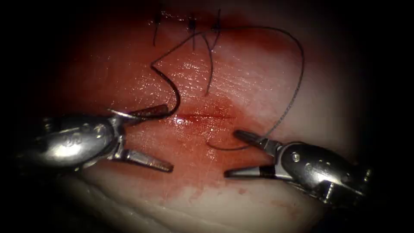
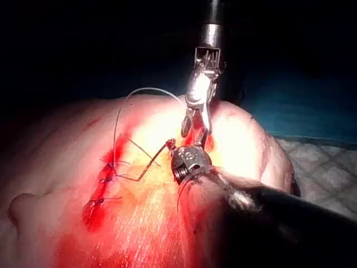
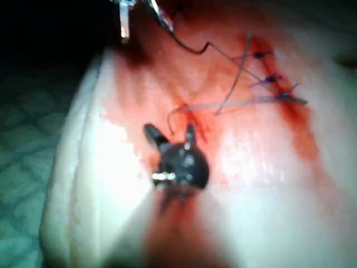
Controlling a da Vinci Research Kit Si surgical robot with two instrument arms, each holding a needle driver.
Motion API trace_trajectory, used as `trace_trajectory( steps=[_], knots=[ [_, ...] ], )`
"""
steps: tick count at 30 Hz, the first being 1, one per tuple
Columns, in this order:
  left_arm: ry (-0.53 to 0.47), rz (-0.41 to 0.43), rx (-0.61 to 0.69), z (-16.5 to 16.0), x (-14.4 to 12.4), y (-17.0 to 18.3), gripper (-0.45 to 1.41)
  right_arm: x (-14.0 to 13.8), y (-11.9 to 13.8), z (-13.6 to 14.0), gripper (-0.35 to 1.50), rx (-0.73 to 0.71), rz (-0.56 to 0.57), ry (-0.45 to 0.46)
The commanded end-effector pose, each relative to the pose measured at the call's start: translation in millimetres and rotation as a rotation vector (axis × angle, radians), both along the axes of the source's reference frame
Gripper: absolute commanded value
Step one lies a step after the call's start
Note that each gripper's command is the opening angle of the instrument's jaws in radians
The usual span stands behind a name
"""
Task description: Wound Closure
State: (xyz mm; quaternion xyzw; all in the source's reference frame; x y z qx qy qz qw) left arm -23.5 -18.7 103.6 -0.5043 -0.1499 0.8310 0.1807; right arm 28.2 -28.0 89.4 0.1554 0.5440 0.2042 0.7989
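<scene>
Both grippers gape, holding nothing: left gripper (image 1: 166, 140) left of the cut (image 1: 202, 116), right gripper (image 1: 233, 153) just right. Needle (image 1: 170, 88) lies free on tissue (image 1: 258, 86), touching the left's upper jaw; thread (image 1: 297, 73) loops right. No readable writing.

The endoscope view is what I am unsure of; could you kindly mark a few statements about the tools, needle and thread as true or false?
1. The left arm's silver needle driver has its jaws spread open. True.
2. The right arm's silver needle driver is clamped on the dark curved needle. False: its jaws are open and hold nothing; the needle lies beside the left tool's upper jaw.
3. Dark knotted stitches with cut ends sit at the far end of the pale pork tissue. True.
4. The thin dark thread is pulled straight and taut. False: it hangs in a wide slack loop.
</scene>
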Motion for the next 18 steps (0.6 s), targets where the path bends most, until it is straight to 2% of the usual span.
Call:
trace_trajectory(
  steps=[1,5,9,12,15,18],
  knots=[
    [0.002,-0.007,0.005,0.7,-0.4,0.0,0.72,0.8,-0.2,0.5,1.01,-0.001,-0.002,0.002],
    [0.041,-0.028,0.028,1.2,0.5,-0.2,0.69,1.0,-0.4,0.7,1.01,-0.002,-0.006,-0.003],
    [0.122,-0.045,0.097,2.6,2.2,-1.1,0.56,1.1,-0.5,0.6,1.01,-0.002,-0.007,-0.002],
    [0.214,-0.047,0.186,4.8,3.6,-2.7,0.56,1.1,-0.5,0.6,1.01,-0.002,-0.008,-0.001],
    [0.335,0.009,0.294,8.5,4.9,-5.6,0.54,1.2,-0.5,0.6,1.01,-0.002,-0.008,-0.002],
    [0.394,0.027,0.335,10.6,5.6,-7.0,0.54,1.3,-0.6,0.6,1.01,-0.002,-0.008,-0.001]
  ],
)
